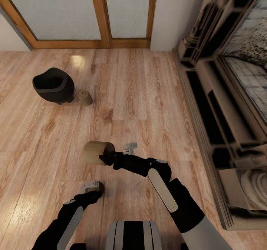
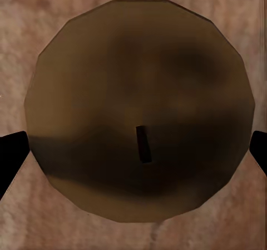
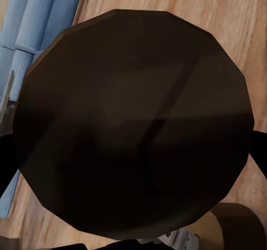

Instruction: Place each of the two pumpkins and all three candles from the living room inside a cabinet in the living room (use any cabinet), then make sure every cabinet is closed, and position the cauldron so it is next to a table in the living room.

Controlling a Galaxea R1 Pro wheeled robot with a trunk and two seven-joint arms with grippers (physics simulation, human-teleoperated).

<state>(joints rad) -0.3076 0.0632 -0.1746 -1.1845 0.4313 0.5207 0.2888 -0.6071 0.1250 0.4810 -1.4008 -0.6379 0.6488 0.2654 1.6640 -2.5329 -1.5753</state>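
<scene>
The black cauldron (image 1: 52,85) stands on the wood floor at the far left. One beige candle (image 1: 85,98) stands upright just right of the cauldron. My right gripper (image 1: 107,157) is shut on a second candle (image 1: 97,152), whose shadowed end (image 3: 133,122) sits close to the right wrist camera. My left gripper (image 1: 92,187) points down near my base. It is shut on a third candle (image 2: 139,111) with a dark wick, and black fingertips (image 2: 11,155) press its sides. That candle's edge (image 3: 239,228) also shows in the right wrist view. The pumpkins and cabinet are out of view.
A stone fireplace surround (image 1: 222,112) runs along the right side. Wood-framed glass doors (image 1: 100,16) close off the far wall. A blue ribbed object (image 3: 33,33) lies on the floor in the right wrist view. Open wood floor (image 1: 141,86) stretches between me and the doors.
</scene>
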